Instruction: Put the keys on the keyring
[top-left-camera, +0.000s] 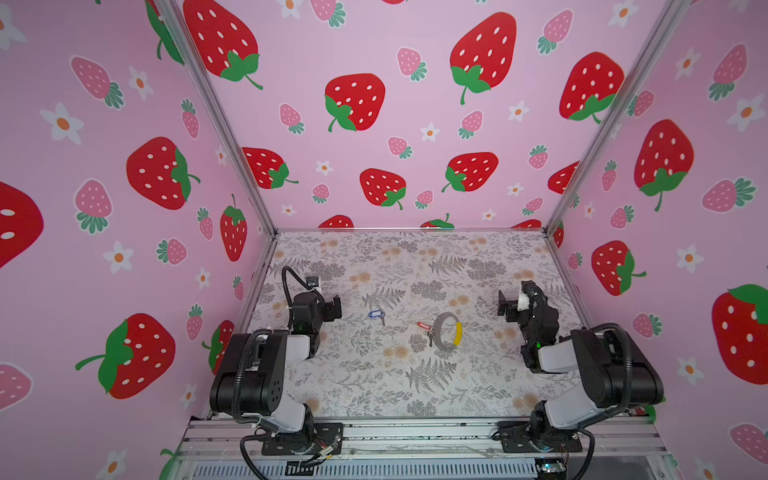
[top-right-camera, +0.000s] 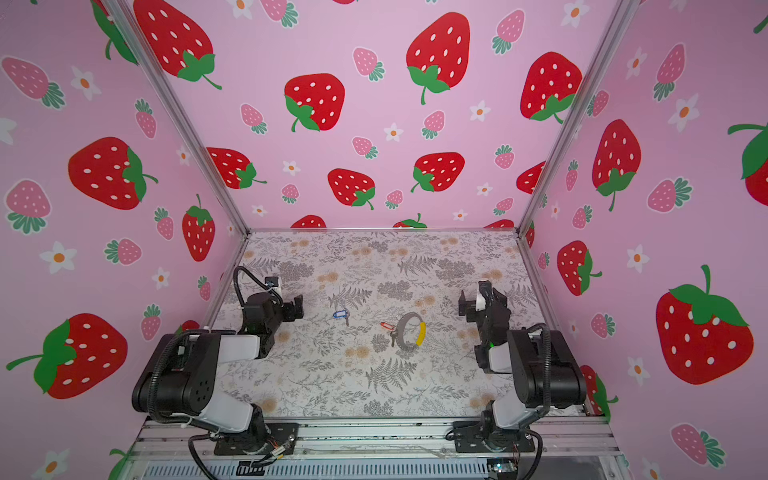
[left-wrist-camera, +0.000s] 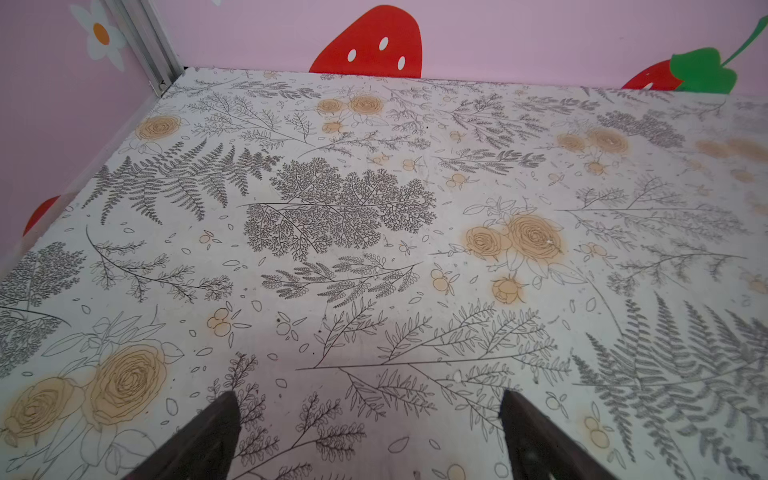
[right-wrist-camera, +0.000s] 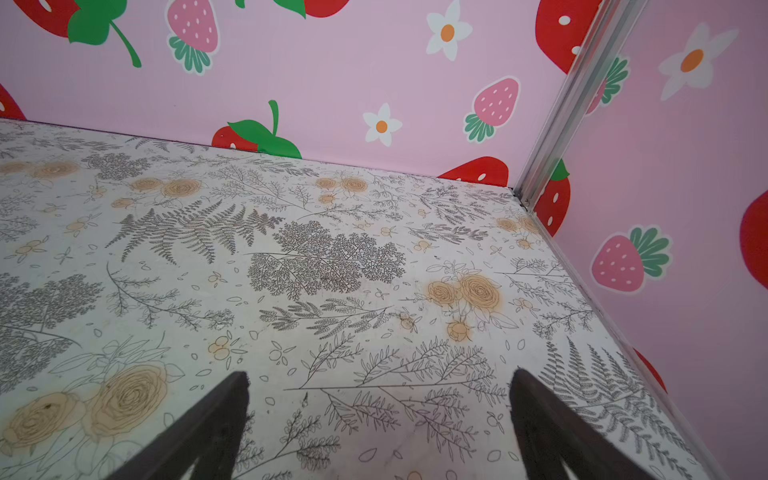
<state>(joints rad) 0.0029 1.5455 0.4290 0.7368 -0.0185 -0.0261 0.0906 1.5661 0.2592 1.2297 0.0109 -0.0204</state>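
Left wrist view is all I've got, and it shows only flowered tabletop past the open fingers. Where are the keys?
Observer: In both top views the blue-tagged key lies alone on the table, between the left gripper and the keyring.
Operator: And the red one?
Observer: The red-tagged key lies against the keyring, on the side nearest the blue one. It is too small to tell whether it is threaded on.
Operator: Is the right arm holding anything?
Observer: No. The right gripper is open and empty, out beyond the ring's yellow section.
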